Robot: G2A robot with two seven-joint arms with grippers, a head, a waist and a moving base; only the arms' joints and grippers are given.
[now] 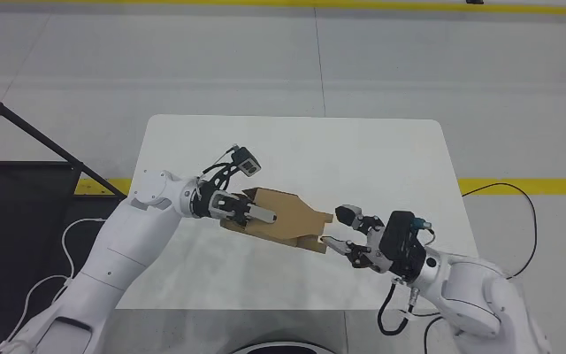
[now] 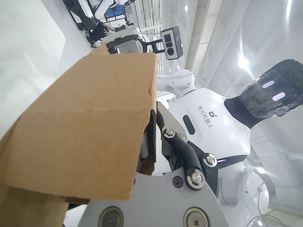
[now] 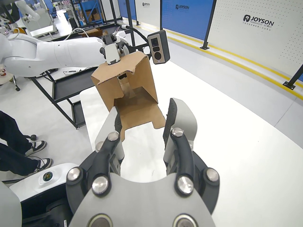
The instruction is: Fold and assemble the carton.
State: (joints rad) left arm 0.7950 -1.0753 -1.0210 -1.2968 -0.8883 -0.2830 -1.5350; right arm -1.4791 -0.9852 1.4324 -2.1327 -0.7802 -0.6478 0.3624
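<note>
A brown carton (image 1: 285,221) is held high above the middle of the white table (image 1: 371,159), its open end towards the right arm. My left gripper (image 1: 256,214) is shut on the carton's wall at the closed end; the left wrist view has the carton (image 2: 90,124) pressed against one finger (image 2: 170,121), which hides the other. My right gripper (image 1: 338,230) stands open at the open end. In the right wrist view, the carton (image 3: 139,76) gapes open, its lower flap (image 3: 139,115) lying between the right gripper's (image 3: 144,116) spread fingers. The left gripper (image 3: 111,55) clamps the far top edge.
A black metal rack (image 1: 35,195) stands off the table's left side. A black cable (image 1: 522,221) loops beyond the right edge. Bare table surface lies behind the carton and to the right.
</note>
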